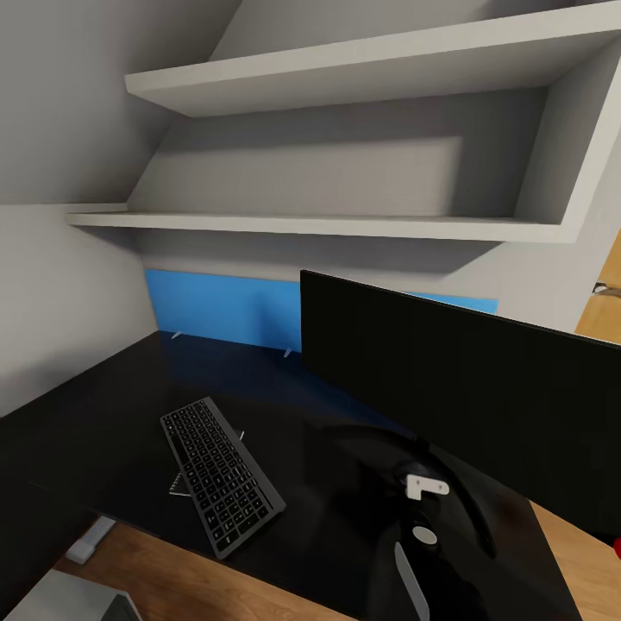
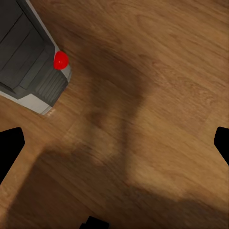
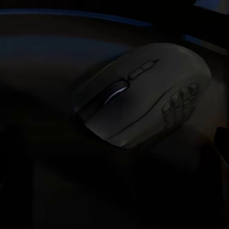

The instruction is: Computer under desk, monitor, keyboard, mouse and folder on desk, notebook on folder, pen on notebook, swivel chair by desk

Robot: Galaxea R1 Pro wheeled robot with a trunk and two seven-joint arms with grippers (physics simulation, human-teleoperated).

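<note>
Mouse (image 3: 143, 102) is the thing the coming move turns on, and the right arm is the nearer one to it.

Head view: the bench (image 1: 103, 405) is black and glossy, with the monitor (image 1: 466, 405) standing at right and the keyboard (image 1: 222, 475) lying left of it, its long axis running from far-left to near-right, tilted up on something beneath. The right arm (image 1: 423, 509) reaches in low in front of the monitor; its end effector is hidden there, and the mouse cannot be made out in this dark patch.

Left wrist view: the left end effector (image 2: 114, 143) hangs over the wooden floor (image 2: 157, 71), fingertips (image 2: 10, 143) spread wide and empty. A grey box with a red button (image 2: 60, 60), probably the computer (image 2: 28, 62), lies on the floor near it.

Right wrist view: the mouse rests on the dark bench straight ahead of the camera, very near. Its long axis lies on a diagonal, wheel end pointing one way and side buttons facing the camera. Whether the right end effector is released or clenched I cannot tell; a dark shape at the edge may be a fingertip.
</note>
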